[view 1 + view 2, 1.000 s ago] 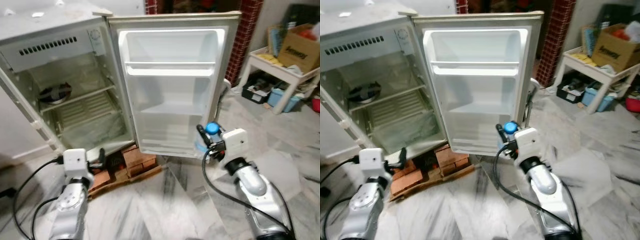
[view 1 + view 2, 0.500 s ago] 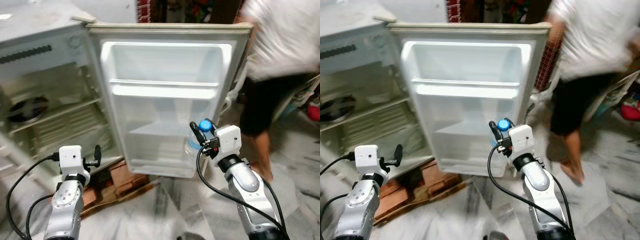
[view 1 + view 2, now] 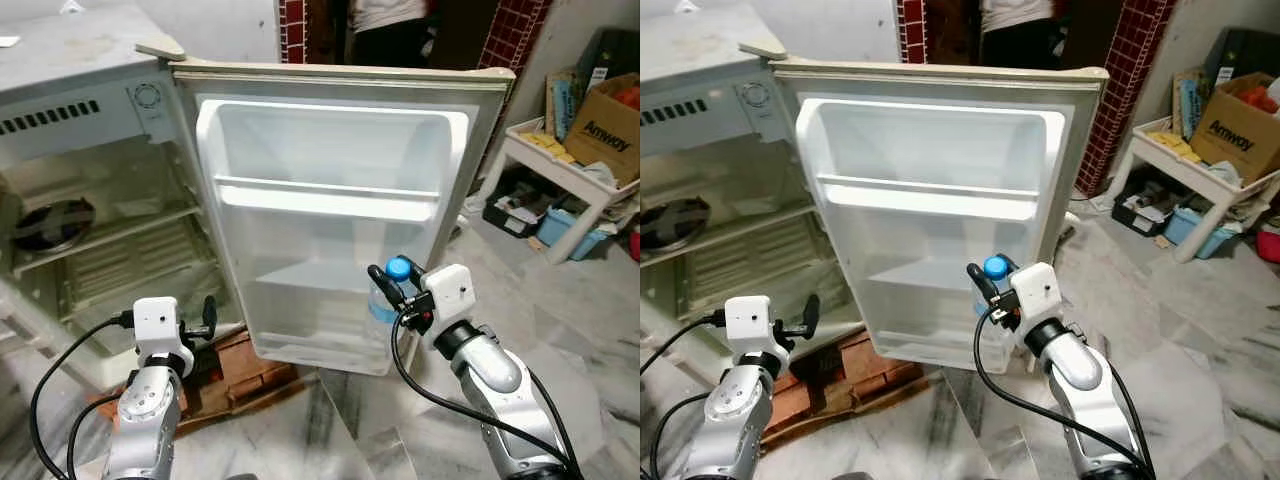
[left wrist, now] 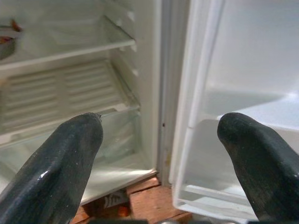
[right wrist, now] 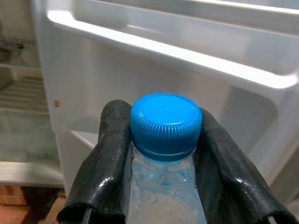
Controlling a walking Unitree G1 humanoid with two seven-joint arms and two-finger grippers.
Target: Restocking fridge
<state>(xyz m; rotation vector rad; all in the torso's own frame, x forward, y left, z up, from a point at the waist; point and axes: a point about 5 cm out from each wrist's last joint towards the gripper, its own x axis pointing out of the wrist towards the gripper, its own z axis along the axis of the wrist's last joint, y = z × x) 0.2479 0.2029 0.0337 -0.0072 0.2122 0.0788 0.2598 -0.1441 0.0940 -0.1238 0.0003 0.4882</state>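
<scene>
A small white fridge stands open, its door swung wide toward me with bare white door shelves. My right gripper is shut on a clear water bottle with a blue cap, held upright just in front of the door's lower shelf. In the right wrist view both fingers clamp the bottle's neck. My left gripper is open and holds nothing, low by the fridge's bottom corner; its wide-apart fingertips frame the hinge edge.
Inside the fridge a dark dish sits on a clear shelf. Bricks and a wooden board prop the fridge. A person stands behind the door. A white table with a cardboard box stands at right; the floor is marble.
The camera has shifted and the fridge door now sits more centred. The person who crossed at the right has moved behind the door. My right gripper still grips the bottle.
</scene>
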